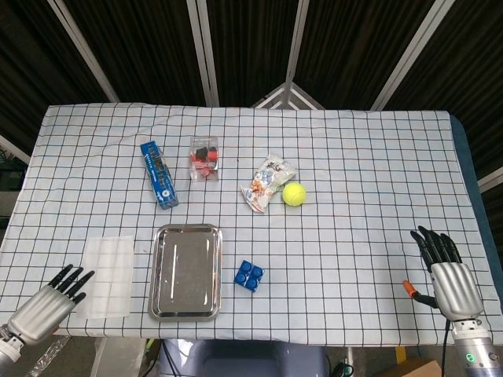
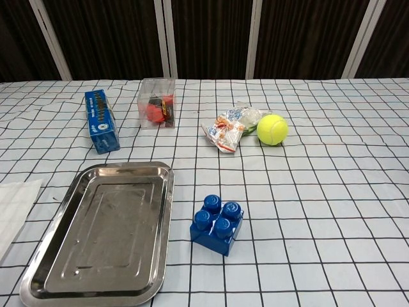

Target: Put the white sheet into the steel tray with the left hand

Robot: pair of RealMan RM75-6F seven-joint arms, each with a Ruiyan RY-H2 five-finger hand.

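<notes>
White sheet (image 1: 108, 276) lies flat on the bench (image 1: 354, 157), just right of the left hand (image 1: 49, 303), whose fingers (image 1: 75, 281) are spread and empty. Its long axis runs front to back. Steel tray (image 1: 186, 271) sits beyond it; the right hand (image 1: 448, 275), open too, is well apart.

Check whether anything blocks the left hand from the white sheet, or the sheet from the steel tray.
Nothing visible does. The left hand sits just beside the flat white sheet, and only bare checked tablecloth separates the sheet from the rectangular steel tray.
</notes>
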